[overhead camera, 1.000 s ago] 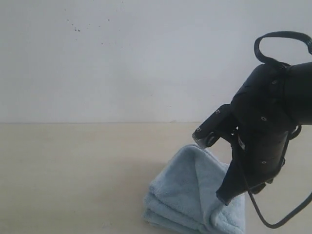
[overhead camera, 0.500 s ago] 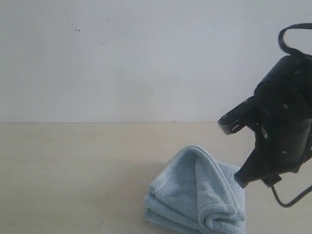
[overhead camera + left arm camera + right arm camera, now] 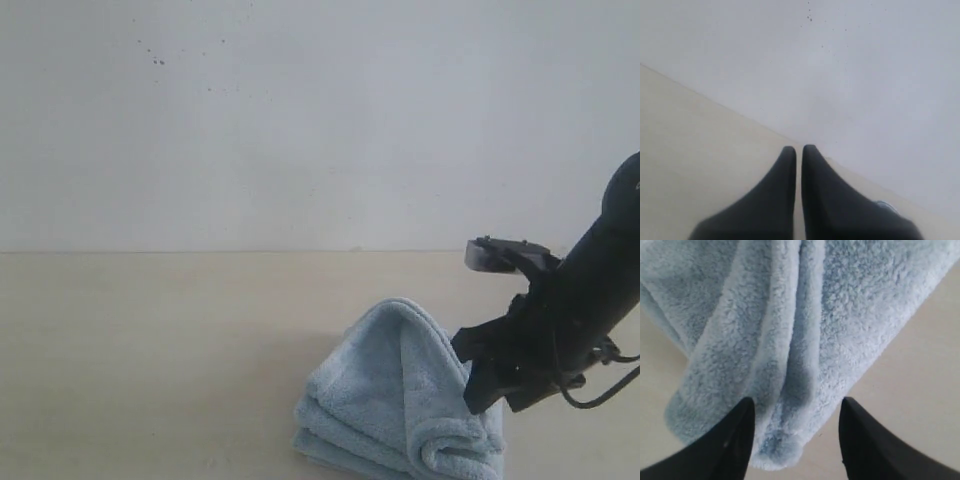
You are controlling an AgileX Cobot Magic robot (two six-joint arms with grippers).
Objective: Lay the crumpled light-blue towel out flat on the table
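Loosely bunched, fluffy pale-blue towel (image 3: 390,400) on table (image 3: 150,350).

You're looking at a pale beige table (image 3: 150,360); on it the light-blue towel (image 3: 385,400) lies bunched in folds, right of the middle

a plain white wall (image 3: 320,130) fills the upper half of the exterior view, flat, matte and evenly lit. a scatter of small dark specks (image 3: 158,61) marks it toward the upper left — a tight pair, with fainter dots strung off to the right. the left wrist view catches the same wall and specks at a slant.
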